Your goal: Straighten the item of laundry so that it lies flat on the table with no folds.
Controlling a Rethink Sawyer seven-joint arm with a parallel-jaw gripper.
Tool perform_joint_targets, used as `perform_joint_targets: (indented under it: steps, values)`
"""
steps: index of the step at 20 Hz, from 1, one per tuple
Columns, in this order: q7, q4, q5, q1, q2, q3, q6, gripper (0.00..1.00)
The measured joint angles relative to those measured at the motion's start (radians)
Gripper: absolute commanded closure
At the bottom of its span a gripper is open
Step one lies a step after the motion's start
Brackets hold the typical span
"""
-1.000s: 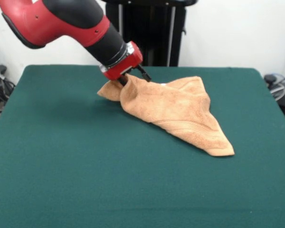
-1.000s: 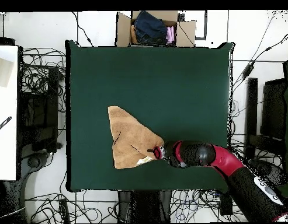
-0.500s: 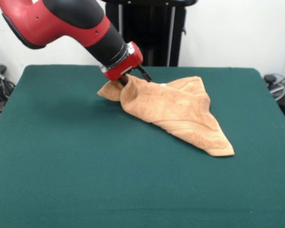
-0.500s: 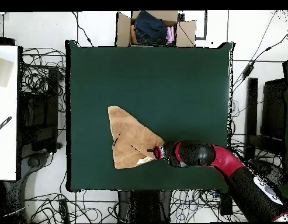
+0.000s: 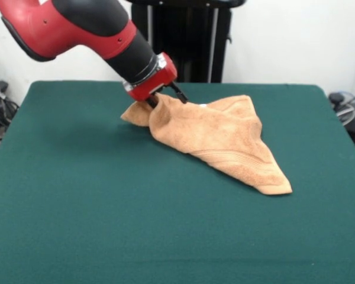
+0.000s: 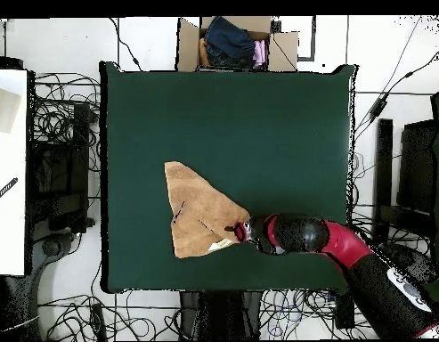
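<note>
The item of laundry (image 5: 216, 135) is an orange-tan towel, folded into a rough triangle on the green table (image 5: 106, 207), with one pointed corner toward the front right. In the overhead view the towel (image 6: 198, 214) lies at the table's lower left of centre. My gripper (image 5: 164, 96) is at the towel's far left bunched corner, wide open at the cloth, which rises slightly to it. In the overhead view the gripper (image 6: 235, 232) sits at the towel's right tip. A small white label (image 5: 202, 105) shows near the top edge.
A cardboard box (image 6: 236, 43) with dark and pink clothes stands beyond the table's top edge in the overhead view. Cables and equipment surround the table (image 6: 258, 125). A white surface (image 6: 7, 169) lies at the left.
</note>
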Motion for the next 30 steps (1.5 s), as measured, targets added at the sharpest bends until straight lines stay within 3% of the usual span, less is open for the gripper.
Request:
perform_joint_targets:
  steps: [14,30]
  values:
    - [0.0,-0.087,0.0,0.093,0.006,0.0,0.065,0.0]
    - [0.0,-0.114,0.0,0.099,0.039,0.0,0.086,0.0]
